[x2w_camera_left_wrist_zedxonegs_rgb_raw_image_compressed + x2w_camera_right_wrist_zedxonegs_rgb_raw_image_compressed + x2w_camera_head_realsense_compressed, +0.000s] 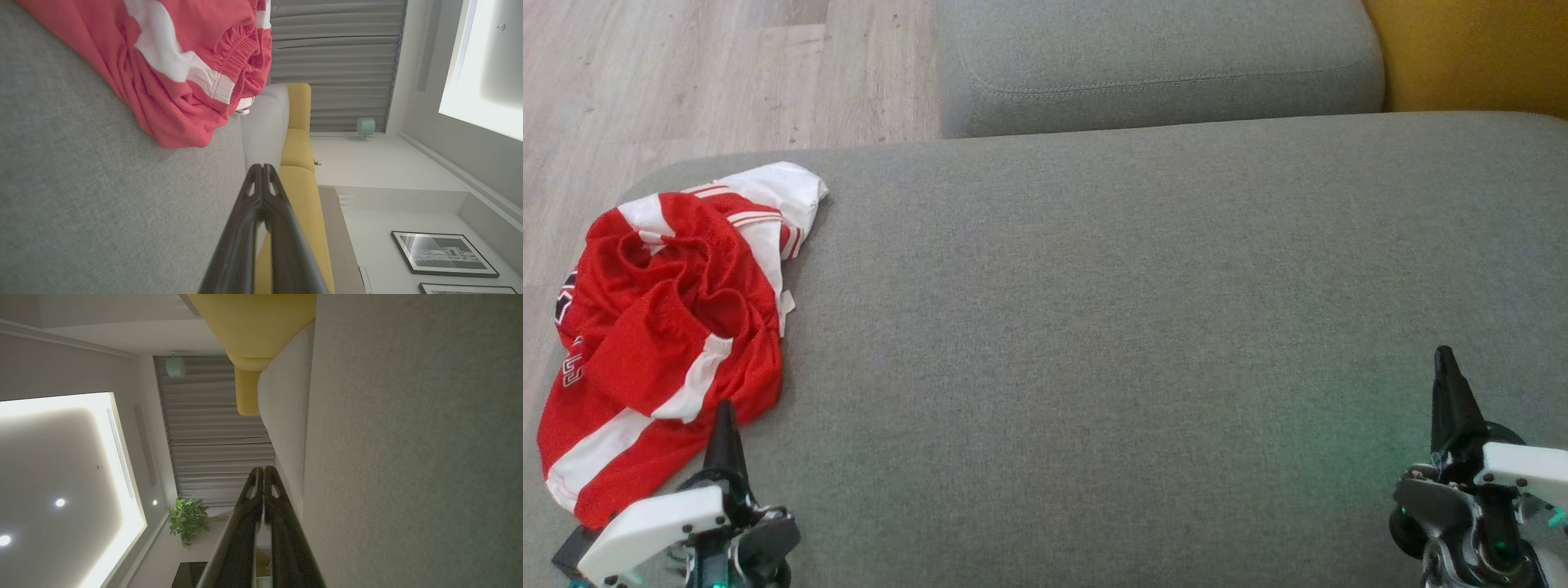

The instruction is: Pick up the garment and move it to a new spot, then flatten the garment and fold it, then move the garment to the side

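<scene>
At the left of the head view, the garment (670,327), red with white stripes, lies crumpled at the left end of the grey sofa cushion (1094,327). It looks thin, light and limp, probably a little slippery, so it would sag and trail when lifted. A pinch on a raised fold or the thicker gathered band should hold better than 1 on a flat layer. Just below it, at the lower left, the left end effector (723,412) has its 2 fingers pressed together on nothing. At the lower right, well apart from the cloth, the right end effector (1445,355) is likewise clenched and empty. The head view gives the whole outline and dark lettering on the garment's far left. The left wrist view adds the elastic waistband (241,53) and shows a gap of bare cushion between fingertips and hem.
</scene>
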Available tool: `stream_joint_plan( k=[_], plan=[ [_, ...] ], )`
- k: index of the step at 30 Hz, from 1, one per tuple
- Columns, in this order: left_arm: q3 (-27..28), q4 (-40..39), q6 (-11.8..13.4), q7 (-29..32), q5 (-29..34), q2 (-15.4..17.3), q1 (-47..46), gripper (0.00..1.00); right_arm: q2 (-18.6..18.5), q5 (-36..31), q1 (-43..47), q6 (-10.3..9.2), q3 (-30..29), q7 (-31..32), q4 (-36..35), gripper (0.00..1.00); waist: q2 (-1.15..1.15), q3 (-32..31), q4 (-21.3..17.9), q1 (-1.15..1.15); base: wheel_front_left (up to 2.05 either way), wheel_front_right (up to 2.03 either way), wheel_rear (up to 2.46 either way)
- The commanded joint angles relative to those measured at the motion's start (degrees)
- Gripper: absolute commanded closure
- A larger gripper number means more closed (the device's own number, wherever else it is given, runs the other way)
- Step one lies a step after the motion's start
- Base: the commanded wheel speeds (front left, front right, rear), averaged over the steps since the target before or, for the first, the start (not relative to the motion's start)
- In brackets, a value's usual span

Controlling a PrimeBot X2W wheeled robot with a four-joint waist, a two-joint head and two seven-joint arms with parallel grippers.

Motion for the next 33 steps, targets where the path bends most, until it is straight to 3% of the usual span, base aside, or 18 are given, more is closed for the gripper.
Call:
stream_joint_plan(
  k=[1, 33],
  plan=[
    [2.25, -2.11, -0.4, 0.41, -0.33, 0.27, -2.77, 1.0, -0.21, 0.43, -3.1, 0.23, 1.2, 0.32, -2.08, 1.0, 0.0, 0.0, 0.0, 0.0, 0.0, 0.0, 0.0],
    [2.25, -2.11, -0.4, 0.41, -0.33, 0.27, -2.77, 1.0, -0.21, 0.43, -3.1, 0.23, 1.2, 0.32, -2.08, 1.0, 0.0, 0.0, 0.0, 0.0, 0.0, 0.0, 0.0]
  ],
)
